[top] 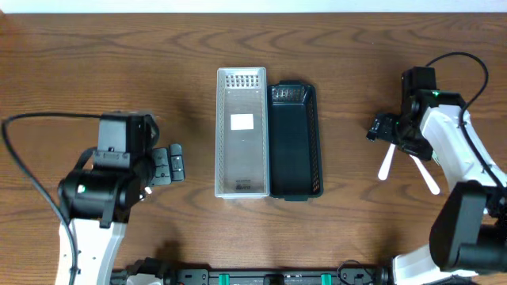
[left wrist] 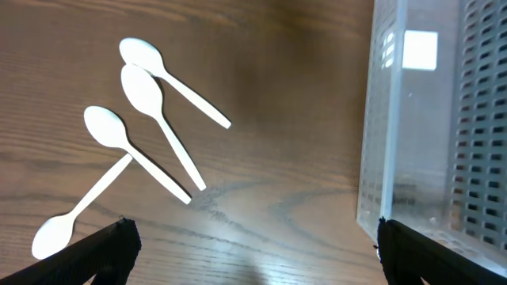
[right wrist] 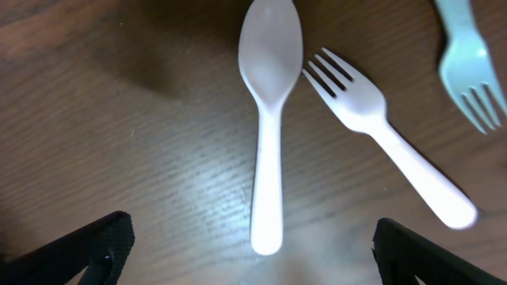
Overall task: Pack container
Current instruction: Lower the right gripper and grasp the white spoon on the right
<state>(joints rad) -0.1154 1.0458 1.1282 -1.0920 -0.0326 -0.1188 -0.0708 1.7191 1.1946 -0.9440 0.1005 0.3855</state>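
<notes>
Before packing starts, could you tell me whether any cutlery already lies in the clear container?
No, the clear container shows only a white square, no cutlery.

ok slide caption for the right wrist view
Open right hand above a white plastic spoon, white plastic fork and pale blue fork on a wooden table

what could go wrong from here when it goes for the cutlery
1. Near the open left end effector, the spoons lie bunched and two handles cross, so lifting one may drag another.
2. Below the open right end effector, the spoon lies close beside a fork; closing could nudge or catch both.
3. The clear container stands near the spoons; a careless swing might bump its wall.
</notes>
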